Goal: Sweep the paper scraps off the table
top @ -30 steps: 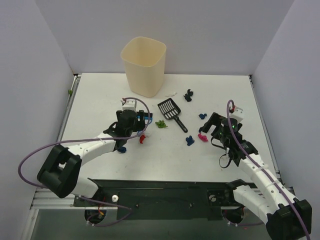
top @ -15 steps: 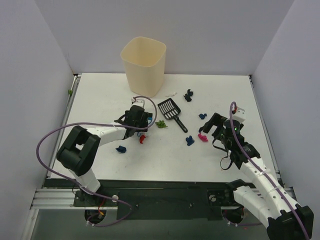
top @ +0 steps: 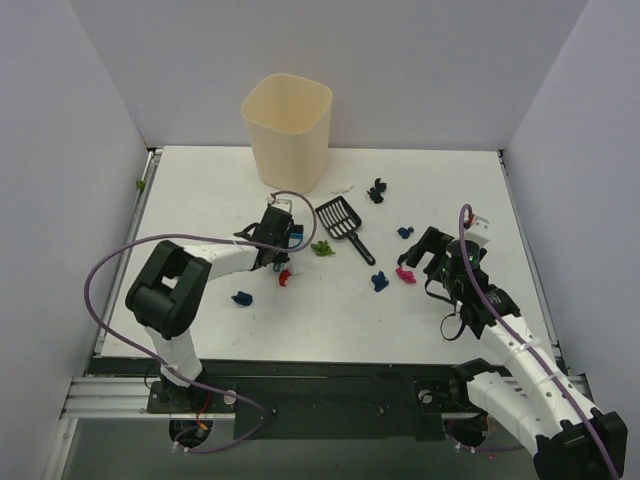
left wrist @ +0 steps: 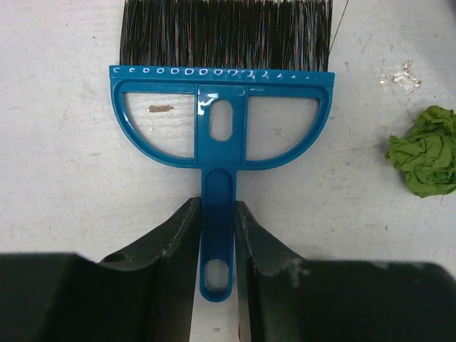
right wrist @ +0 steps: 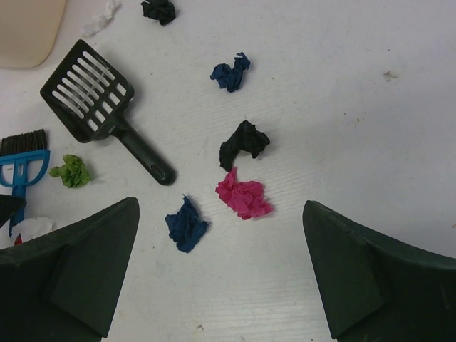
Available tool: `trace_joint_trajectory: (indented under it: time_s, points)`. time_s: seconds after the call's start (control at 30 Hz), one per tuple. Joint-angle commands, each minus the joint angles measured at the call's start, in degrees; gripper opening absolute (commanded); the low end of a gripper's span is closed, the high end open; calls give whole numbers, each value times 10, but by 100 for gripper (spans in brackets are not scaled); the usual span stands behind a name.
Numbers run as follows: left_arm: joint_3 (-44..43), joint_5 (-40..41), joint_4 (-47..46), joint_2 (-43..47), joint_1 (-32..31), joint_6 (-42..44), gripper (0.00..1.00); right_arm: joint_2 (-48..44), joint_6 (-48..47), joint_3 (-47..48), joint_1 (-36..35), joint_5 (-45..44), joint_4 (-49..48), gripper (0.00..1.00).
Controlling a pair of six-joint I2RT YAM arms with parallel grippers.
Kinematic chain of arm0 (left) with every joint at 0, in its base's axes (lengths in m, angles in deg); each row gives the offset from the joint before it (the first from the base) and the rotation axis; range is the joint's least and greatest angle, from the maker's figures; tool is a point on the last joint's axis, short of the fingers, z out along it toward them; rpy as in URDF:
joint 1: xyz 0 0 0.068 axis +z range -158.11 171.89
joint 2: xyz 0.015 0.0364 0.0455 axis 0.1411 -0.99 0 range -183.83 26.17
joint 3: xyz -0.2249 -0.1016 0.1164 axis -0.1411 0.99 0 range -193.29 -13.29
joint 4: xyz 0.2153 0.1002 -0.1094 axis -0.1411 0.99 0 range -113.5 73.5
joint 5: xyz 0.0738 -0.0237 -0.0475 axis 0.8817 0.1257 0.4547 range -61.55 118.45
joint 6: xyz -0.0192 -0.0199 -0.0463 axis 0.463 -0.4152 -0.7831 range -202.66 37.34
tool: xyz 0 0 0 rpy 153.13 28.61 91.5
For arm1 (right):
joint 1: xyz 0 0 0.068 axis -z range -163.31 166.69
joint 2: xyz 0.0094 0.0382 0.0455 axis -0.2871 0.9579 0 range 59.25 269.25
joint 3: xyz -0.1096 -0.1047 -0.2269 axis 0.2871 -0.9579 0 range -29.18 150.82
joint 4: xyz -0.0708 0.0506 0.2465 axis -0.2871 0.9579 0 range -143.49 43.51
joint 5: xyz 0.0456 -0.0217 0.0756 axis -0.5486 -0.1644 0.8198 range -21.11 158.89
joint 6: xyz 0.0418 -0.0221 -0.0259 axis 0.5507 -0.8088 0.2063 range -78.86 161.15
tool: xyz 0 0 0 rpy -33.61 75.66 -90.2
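The scuffed white table (top: pixel 200 320) carries a cream bin (top: pixel 288 130) behind the black slotted scoop (top: pixel 343 225). Left of the scoop, the left gripper (left wrist: pixel 217 214) clamps the blue brush (left wrist: pixel 217 128) by its handle. Small crumpled paper scraps (right wrist: pixel 244 197), blue, black, magenta and green, lie around the scoop's handle, and the right gripper (right wrist: pixel 219 201) gapes wide above those on its right.

The left arm (top: pixel 215 258) is folded, its elbow raised near its own side and its forearm reaching forward and to the right. The left end effector (left wrist: pixel 217 214) points down, its two dark fingers (left wrist: pixel 178 231) pressed against either side of the thin handle of a blue brush (left wrist: pixel 221 121). The right arm (top: pixel 510 345) stretches diagonally from its base toward the middle, and the right end effector (right wrist: pixel 219 214) hangs with its jaws spread wide, gripping nothing.
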Motion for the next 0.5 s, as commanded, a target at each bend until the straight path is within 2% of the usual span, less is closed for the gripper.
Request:
trace_joint_trajectory:
  time_s: [0.0, 0.17, 0.47]
  points:
    - [30, -15, -37, 61, 3, -7, 30, 19, 4, 0, -3, 17, -9, 92]
    - [87, -35, -88, 185, -19, 17, 29, 63, 22, 34, -2, 87, -9, 93]
    - [143, -134, -163, 272, -100, 69, 30, 144, 54, 175, 9, 252, 21, 93]
